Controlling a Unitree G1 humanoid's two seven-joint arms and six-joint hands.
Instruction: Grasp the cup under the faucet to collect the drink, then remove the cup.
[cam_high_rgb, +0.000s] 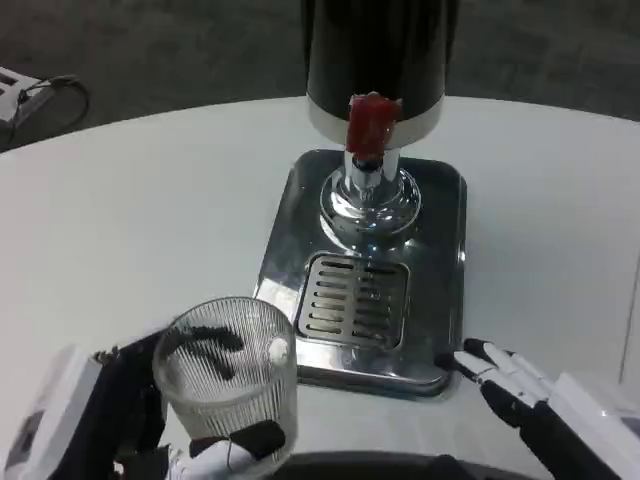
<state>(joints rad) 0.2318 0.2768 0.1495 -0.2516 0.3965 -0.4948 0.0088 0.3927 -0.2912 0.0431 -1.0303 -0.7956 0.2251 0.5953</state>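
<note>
Two hands: both in shot, low edge of head view.
Progress: early, by my read. cup (228, 365) is held but sits off the dispenser, in the air at lower left; not under the faucet (372, 125) yet.
Done: grasp looks made.
Left: carry cup over the drip grate (353, 298), line it up below the spout, work the red tap, collect drink, then take cup away.
Cup: clear ribbed glass, upright, looks empty; just left of the steel tray (440, 200), near its front-left corner.
Left hand (215, 445): wrapped round cup's lower part, dark fingers seen thru the glass wall and one across the front of it. Closed on the cup; how firm, can't tell.
Right hand (500, 375): at tray's front-right corner, fingers stretched fwd and close together, tips in the air, well above the tray edge. Holds nothing; fingers straight, not curled.
Dispenser: dark body at top centre, chrome column under it, red tap lever facing cam.
Next need: shift cup right/fwd, keep it upright.
</note>
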